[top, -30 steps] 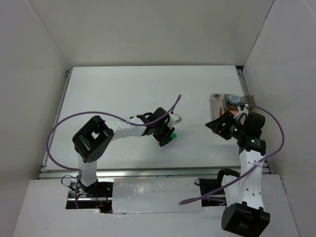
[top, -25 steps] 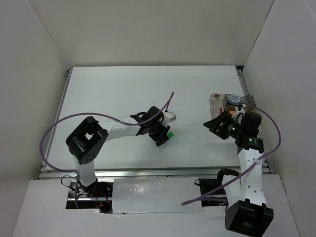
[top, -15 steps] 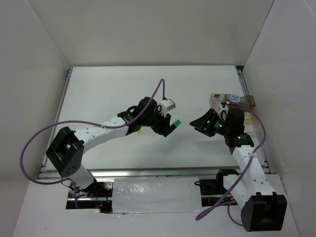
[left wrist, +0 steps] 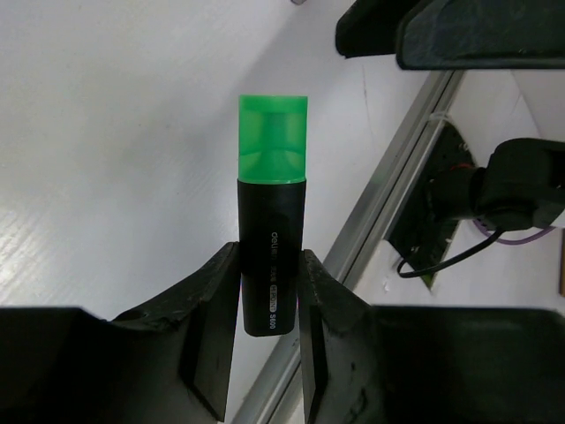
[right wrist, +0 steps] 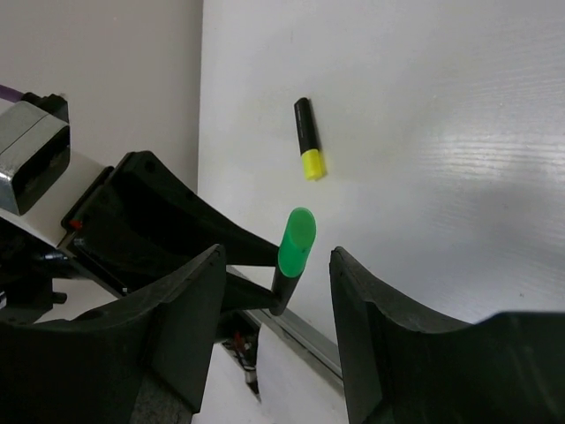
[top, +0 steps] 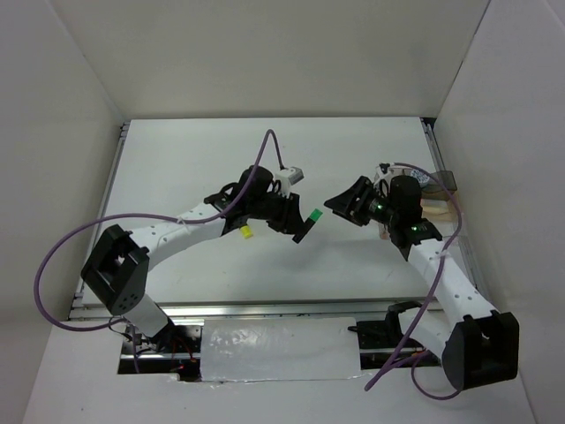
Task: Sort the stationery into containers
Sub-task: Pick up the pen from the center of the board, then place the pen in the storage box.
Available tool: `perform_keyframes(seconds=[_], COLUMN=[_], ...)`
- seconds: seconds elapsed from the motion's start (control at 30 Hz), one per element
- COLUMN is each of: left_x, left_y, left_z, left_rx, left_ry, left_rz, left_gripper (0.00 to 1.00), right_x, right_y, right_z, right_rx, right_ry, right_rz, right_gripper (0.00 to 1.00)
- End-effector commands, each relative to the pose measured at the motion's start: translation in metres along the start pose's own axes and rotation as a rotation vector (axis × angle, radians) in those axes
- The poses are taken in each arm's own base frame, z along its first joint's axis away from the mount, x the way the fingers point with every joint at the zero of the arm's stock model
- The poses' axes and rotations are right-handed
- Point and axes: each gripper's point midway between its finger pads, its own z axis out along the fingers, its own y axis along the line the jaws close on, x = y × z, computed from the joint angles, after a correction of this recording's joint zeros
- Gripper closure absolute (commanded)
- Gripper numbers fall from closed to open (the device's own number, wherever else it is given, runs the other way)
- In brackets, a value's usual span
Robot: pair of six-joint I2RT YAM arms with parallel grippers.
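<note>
My left gripper (top: 301, 227) is shut on a black highlighter with a green cap (top: 313, 216) and holds it above the table, cap pointing right. In the left wrist view the highlighter (left wrist: 272, 230) stands between my fingers (left wrist: 212, 300). My right gripper (top: 339, 205) is open, just right of the green cap, jaws facing it. In the right wrist view the cap (right wrist: 297, 240) sits in the gap between my open fingers (right wrist: 181, 300), not touched. A yellow-capped black highlighter (top: 244, 231) lies on the table, also in the right wrist view (right wrist: 308, 146). The organiser (top: 444, 182) is at the right, mostly hidden by my right arm.
The white table has a metal rail (top: 265, 308) along its near edge and white walls on three sides. A purple cable (top: 269, 146) loops over the left arm. The left wrist view shows the right arm's base (left wrist: 521, 181) beyond the rail.
My left gripper lifted the green highlighter nearly straight up. My right gripper swung left from the organiser to meet the cap. The yellow highlighter became uncovered.
</note>
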Motion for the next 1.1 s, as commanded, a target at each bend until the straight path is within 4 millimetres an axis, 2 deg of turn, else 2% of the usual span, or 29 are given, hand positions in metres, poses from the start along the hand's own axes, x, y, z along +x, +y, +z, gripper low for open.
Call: perform_keyframes(seconds=[0.0,0.2,0.33,0.6,0.73,0.9,1.07], left_x=[-0.023,-0.027,-0.031,-0.041,-0.044,-0.045,-0.048], left_y=[-0.017,-0.016,-0.013,-0.011,-0.010,-0.010,-0.011], left_z=[0.000,0.001,0.001,-0.002,-0.001,0.003,0.005], left_rx=[0.055,0.040,0.039,0.030,0.035,0.045,0.057], left_ry=[-0.051,-0.058,-0.066,-0.088,-0.095,-0.090,-0.106], left_rz=[-0.028,-0.081,-0.113,-0.127,-0.138,-0.148,-0.139], left_gripper=[1.00,1.00,1.00,1.00,1.00,1.00,1.00], right_x=[-0.024,-0.029,-0.023,-0.012,-0.008,-0.009,-0.008], right_y=[0.026,0.033,0.032,0.010,0.008,0.013,0.018], right_z=[0.005,0.014,0.019,0.027,0.032,0.039,0.045], right_rx=[-0.041,-0.020,-0.002,0.066,0.061,0.032,0.016], right_ry=[-0.072,-0.076,-0.053,-0.016,0.009,0.034,0.051], right_rz=[-0.042,-0.052,-0.051,-0.007,0.017,0.041,0.042], right_gripper=[0.42,0.41,0.42,0.44,0.46,0.52,0.53])
